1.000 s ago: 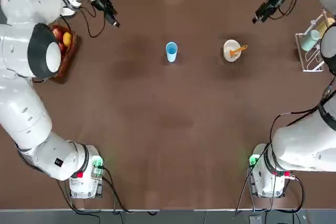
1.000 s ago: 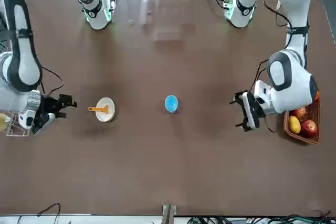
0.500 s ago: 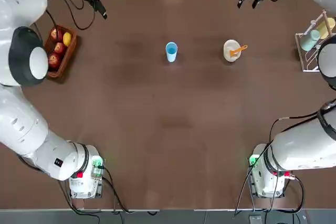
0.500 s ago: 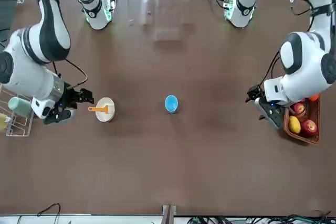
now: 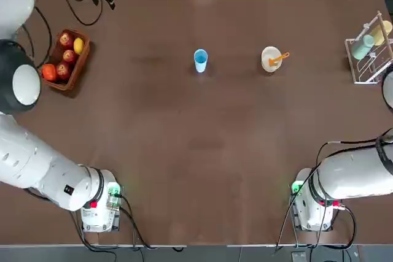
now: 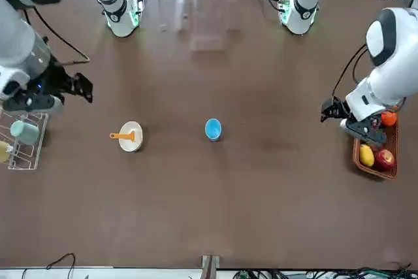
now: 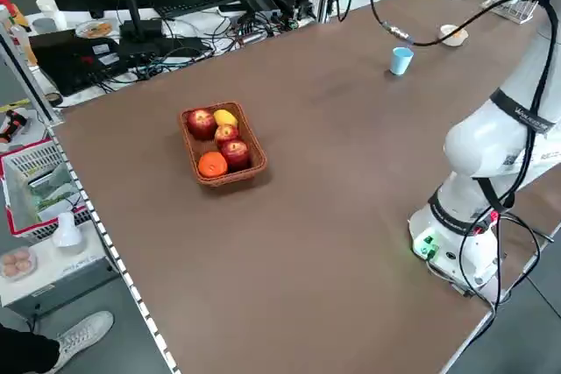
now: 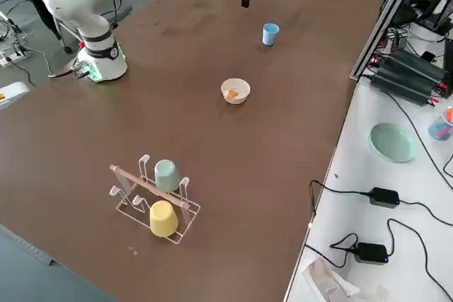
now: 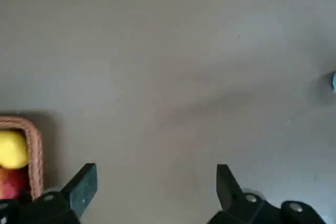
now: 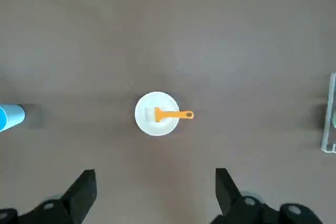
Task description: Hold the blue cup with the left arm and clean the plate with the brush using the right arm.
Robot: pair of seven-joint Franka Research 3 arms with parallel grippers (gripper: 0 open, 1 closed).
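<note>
- Left gripper (image 6: 339, 119) hangs at the right of the front view, just beside the wicker fruit basket (image 6: 373, 161), fingers (image 9: 84, 184) spread wide with nothing between them; bare brown table (image 5: 196, 151) lies below it
- Right gripper (image 6: 68, 89) sits at the left of the front view, above the wire rack (image 6: 23, 142); its fingers (image 10: 84, 190) stand wide apart and empty, and its wrist camera looks straight down on the plate from well above
- Blue cup (image 5: 201, 61) stands upright near the upper middle of the top view; a small light-blue tumbler with a paler rim, well apart from both grippers
- Plate (image 5: 270, 59), a small round cream dish, rather bowl-like, sits to the right of the cup in the top view, near it but not touching
- Brush (image 10: 169, 115) lies in the plate; its bright orange handle pokes out over the rim, its pale head resting on the dish's middle
- Rack holds a pale teal cup and a yellow cup
</note>
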